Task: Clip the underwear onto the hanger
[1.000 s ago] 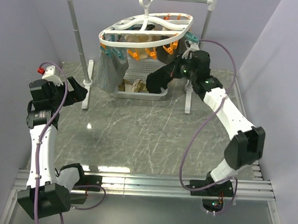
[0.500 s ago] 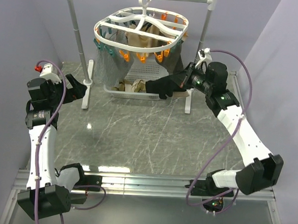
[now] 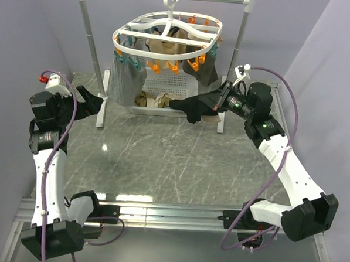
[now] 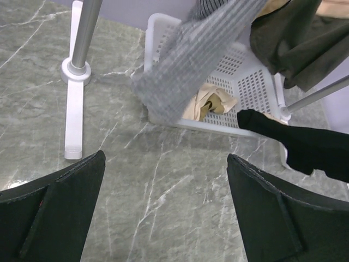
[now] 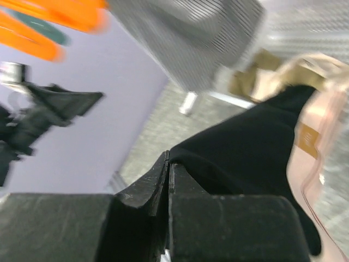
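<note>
The black underwear [image 3: 193, 106] hangs from my right gripper [image 3: 219, 103], which is shut on one edge of it, in front of the basket and below the hanger's right side. It also shows in the left wrist view [image 4: 308, 146] and in the right wrist view [image 5: 245, 153], where its pale waistband [image 5: 313, 143] trails right of my shut right gripper [image 5: 168, 159]. The white oval hanger [image 3: 168, 39] hangs from the rail with orange and teal clothespins [image 3: 161, 66]. My left gripper [image 3: 89, 101] is open and empty at the left, and the left wrist view shows it [image 4: 165, 158] over bare table.
A white perforated basket [image 3: 164, 111] holds beige garments [image 4: 210, 103] under the hanger. A grey mesh cloth [image 3: 126, 81] and a dark olive garment [image 3: 206, 71] hang from the clips. The grey rail stand's posts [image 3: 89, 32] and feet [image 4: 73, 103] flank the basket.
My right arm has pulled back and risen a little, carrying the underwear away from the hanger's rim. The hanger has swung and settled more level. The left arm barely moved.
</note>
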Controlling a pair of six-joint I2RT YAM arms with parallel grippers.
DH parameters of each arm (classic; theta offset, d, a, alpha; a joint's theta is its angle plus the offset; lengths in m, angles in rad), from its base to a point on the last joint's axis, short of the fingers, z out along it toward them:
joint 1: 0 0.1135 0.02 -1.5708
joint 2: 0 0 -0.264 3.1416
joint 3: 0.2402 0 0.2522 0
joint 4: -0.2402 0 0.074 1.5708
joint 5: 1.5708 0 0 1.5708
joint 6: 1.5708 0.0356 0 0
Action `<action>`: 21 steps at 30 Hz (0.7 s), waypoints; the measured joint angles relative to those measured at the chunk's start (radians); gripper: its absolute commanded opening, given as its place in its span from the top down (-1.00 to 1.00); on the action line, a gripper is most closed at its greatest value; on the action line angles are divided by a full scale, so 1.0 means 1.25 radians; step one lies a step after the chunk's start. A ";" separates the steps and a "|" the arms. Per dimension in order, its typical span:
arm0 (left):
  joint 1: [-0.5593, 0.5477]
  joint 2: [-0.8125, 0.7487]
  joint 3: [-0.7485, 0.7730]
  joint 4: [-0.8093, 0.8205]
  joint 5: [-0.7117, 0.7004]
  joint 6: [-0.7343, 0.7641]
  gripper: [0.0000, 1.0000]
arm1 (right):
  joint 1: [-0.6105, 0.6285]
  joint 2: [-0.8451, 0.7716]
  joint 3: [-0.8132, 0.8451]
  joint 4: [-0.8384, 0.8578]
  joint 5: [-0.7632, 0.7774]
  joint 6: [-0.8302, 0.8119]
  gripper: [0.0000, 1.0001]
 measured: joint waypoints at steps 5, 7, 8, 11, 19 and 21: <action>0.001 -0.006 0.002 0.016 0.008 -0.030 -0.99 | 0.031 -0.012 0.043 0.048 -0.034 0.061 1.00; 0.002 -0.006 0.002 0.026 0.014 -0.045 -0.99 | 0.057 -0.016 0.057 0.067 -0.047 0.080 1.00; 0.002 -0.007 0.002 0.032 0.018 -0.051 -0.99 | 0.067 -0.019 0.061 0.075 -0.053 0.088 1.00; 0.002 -0.008 0.006 0.038 0.023 -0.065 -0.99 | 0.090 -0.033 0.064 0.101 -0.079 0.114 1.00; 0.002 -0.008 0.018 0.055 0.041 -0.085 -0.99 | 0.129 -0.063 0.064 0.120 -0.097 0.145 1.00; 0.002 -0.009 0.018 0.055 0.050 -0.083 -0.99 | 0.136 -0.062 0.063 0.121 -0.097 0.144 1.00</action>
